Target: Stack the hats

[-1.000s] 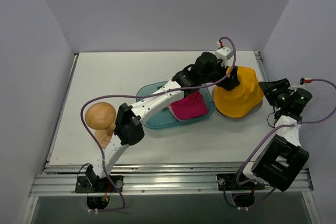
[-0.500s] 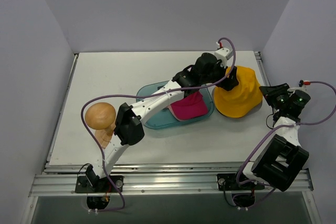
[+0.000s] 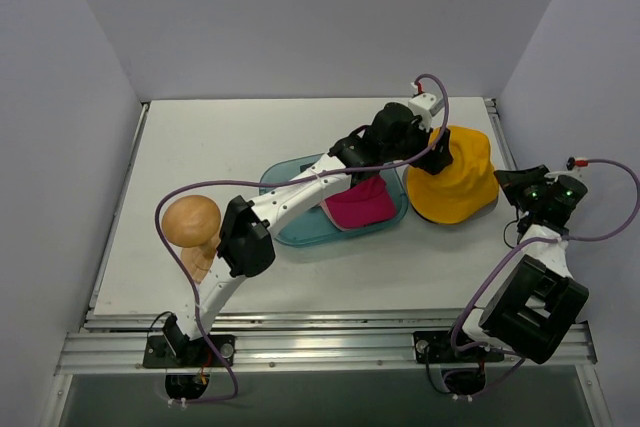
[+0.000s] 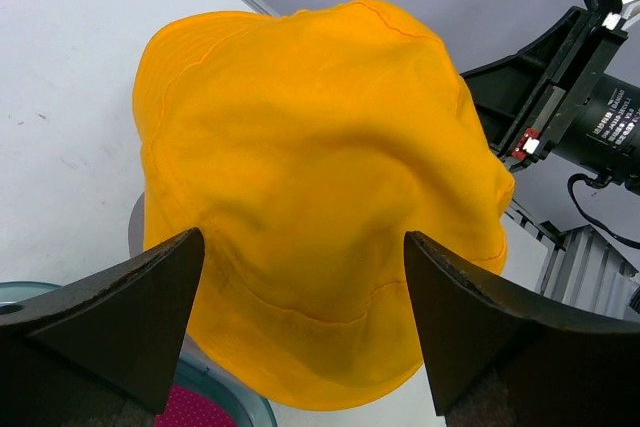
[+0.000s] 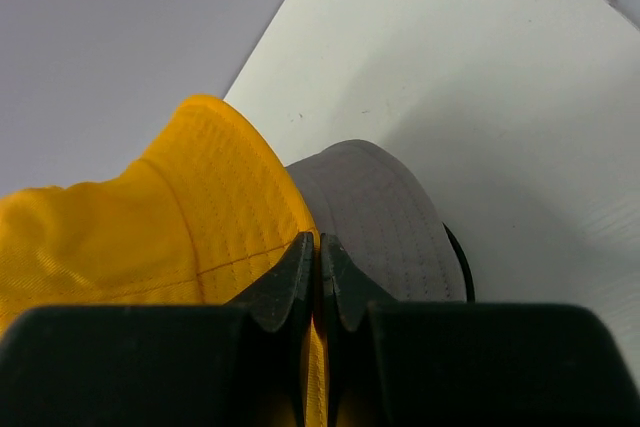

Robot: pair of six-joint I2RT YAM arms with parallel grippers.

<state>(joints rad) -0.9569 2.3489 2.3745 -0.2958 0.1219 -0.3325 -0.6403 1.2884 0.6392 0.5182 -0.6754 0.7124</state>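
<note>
**Inventory.** Three hats are counted: one yellow-orange hat (image 3: 460, 187), one magenta hat (image 3: 360, 205), one grey hat (image 5: 390, 217). One teal tray (image 3: 300, 235), one wooden stand (image 3: 190, 220) and one worktop (image 3: 200, 147) are shown. Two arms are seen: left arm (image 3: 300, 197), right arm (image 3: 525, 312).

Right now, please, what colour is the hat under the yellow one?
Grey hat, clearest in right wrist view.

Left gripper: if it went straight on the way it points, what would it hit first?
Probably the yellow hat. It lies dead ahead of the left gripper, framed by its open jaws, though how far off is hard to tell.
</note>
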